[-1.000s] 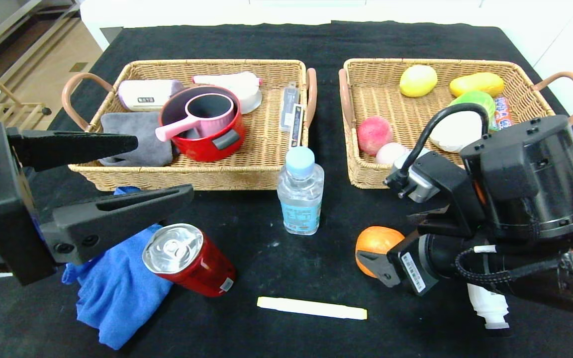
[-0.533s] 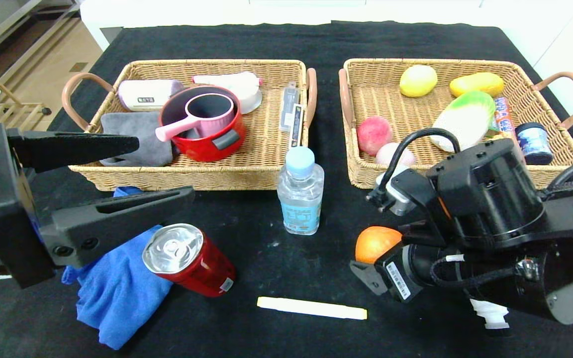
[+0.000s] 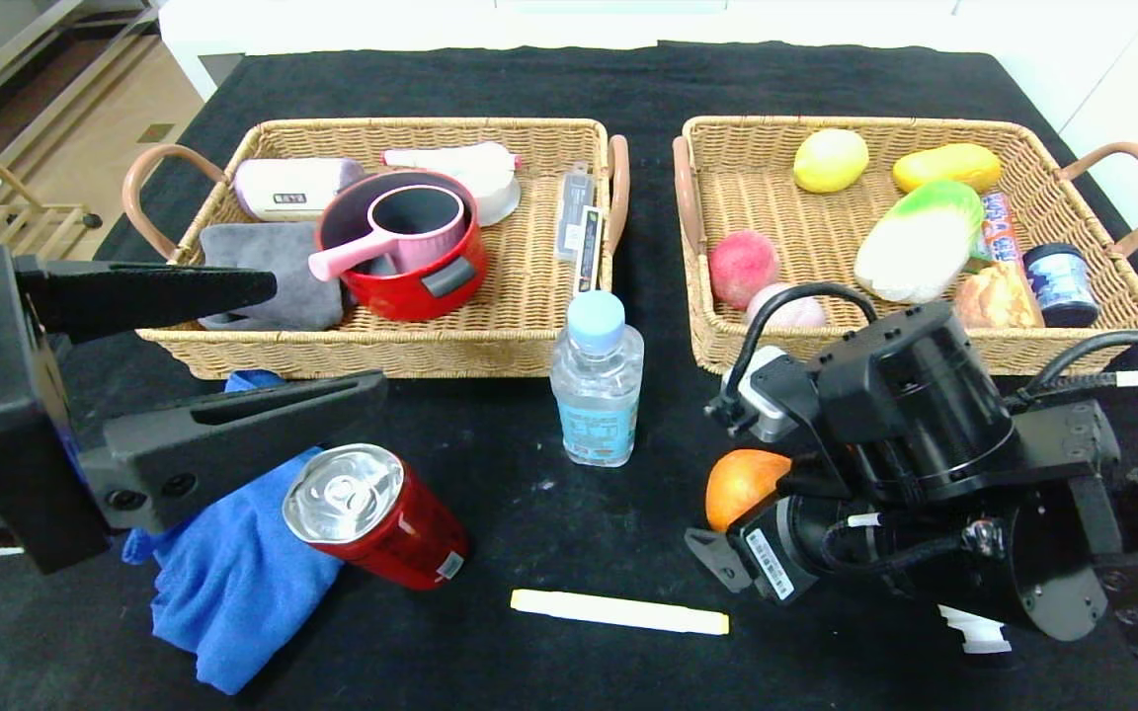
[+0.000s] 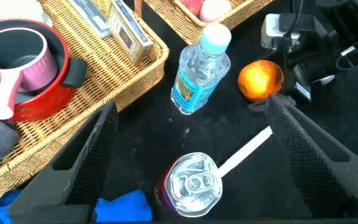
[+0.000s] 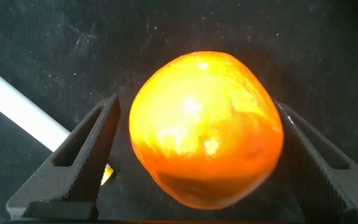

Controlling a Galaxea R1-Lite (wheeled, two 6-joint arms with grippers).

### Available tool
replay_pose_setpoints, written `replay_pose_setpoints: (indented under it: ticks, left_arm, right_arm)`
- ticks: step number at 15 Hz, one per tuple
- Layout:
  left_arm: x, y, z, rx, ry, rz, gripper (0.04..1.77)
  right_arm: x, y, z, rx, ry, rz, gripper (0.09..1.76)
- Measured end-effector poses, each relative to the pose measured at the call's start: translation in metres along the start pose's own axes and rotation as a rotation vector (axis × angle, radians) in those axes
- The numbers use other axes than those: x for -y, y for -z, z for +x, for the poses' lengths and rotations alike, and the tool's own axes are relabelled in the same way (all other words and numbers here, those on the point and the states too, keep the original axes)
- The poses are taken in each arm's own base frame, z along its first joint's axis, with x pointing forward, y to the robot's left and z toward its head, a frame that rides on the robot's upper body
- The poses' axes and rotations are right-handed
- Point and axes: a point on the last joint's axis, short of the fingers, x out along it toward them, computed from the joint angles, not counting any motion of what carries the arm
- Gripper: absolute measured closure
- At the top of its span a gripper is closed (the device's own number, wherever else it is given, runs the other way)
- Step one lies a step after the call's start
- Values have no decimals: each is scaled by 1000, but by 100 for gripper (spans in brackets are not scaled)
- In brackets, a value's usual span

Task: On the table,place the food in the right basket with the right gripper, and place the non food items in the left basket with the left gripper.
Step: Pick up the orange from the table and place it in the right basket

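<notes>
**Right gripper straddling the orange**

The right gripper is sitting low on the table, spread wide, with the orange fruit lying between its fingers, not yet clamped. Just beside it the pale yellow stick is lying flat. Farther off, the right basket is standing behind the wrist. The left gripper is hanging wide open, holding nothing, above the red can and blue cloth; the clear bottle is standing beyond.
</notes>
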Motion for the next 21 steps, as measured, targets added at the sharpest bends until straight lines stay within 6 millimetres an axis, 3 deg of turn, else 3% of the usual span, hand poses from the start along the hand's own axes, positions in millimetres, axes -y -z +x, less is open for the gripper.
replay_pose_setpoints:
  ticks: [3, 5, 7, 17, 21]
  left_arm:
    - [0, 0, 0, -1, 0, 0, 9]
    - [0, 0, 0, 0, 0, 0, 9]
    - [0, 0, -1, 1, 0, 0, 9]
    - [0, 0, -1, 3, -1, 1, 9]
    - [0, 0, -1, 3, 0, 0, 9]
  right_arm:
    - [0, 1, 1, -4, 0, -1, 14]
    - [-1, 1, 1, -4, -1, -1, 44]
    - [-1, 0, 1, -4, -2, 0, 55]
    - [-1, 0, -1, 3, -9, 24, 57]
    - [3, -7, -15, 48, -11, 44, 57]
